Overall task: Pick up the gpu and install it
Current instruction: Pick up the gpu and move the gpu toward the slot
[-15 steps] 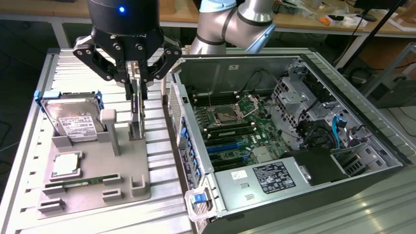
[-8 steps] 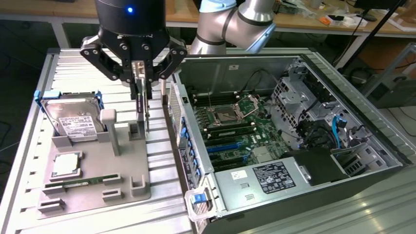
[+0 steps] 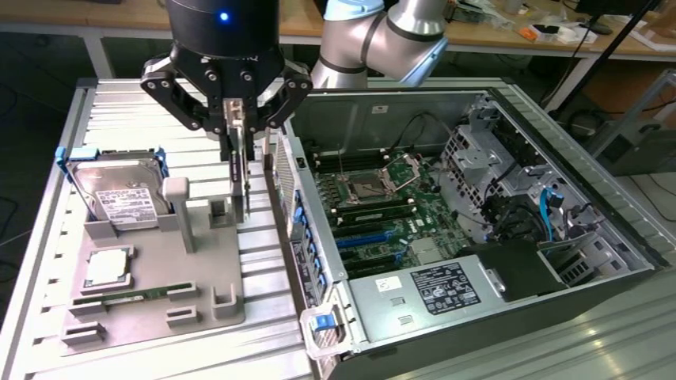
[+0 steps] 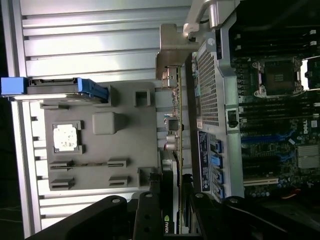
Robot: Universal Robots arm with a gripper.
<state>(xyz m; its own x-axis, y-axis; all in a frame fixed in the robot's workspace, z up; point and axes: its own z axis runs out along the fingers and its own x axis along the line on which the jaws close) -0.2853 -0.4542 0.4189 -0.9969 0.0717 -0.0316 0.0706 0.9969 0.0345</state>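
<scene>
Take the computer case (image 3: 476, 336) as your reference and start at the exterior view's left. Well apart from it, on the ribbed metal table (image 3: 127, 103), the grey fixture tray (image 3: 169, 277) holds a hard drive (image 3: 119, 198) with blue rails, a processor chip (image 3: 107, 267) and a memory stick (image 3: 135, 296). The drive's white label carries print you can't read.

Nearer the case, your gripper (image 3: 237, 131) has its fingers clamped on the gpu (image 3: 242, 174). The card hangs upright, edge down, over the tray's case-side edge and just beside the case's perforated rear wall. In the wrist view a narrow gap separates card and wall, so you have little room there; the tray side is freer. Whether the card's lower edge clears the tray's posts, you cannot tell. A green logo (image 4: 165, 225) shows on the card's black face by the fingers.

Inside the open case the motherboard (image 3: 370, 214) lies exposed, and the power supply (image 3: 444, 289) wears a black-and-white label, unreadable.
</scene>
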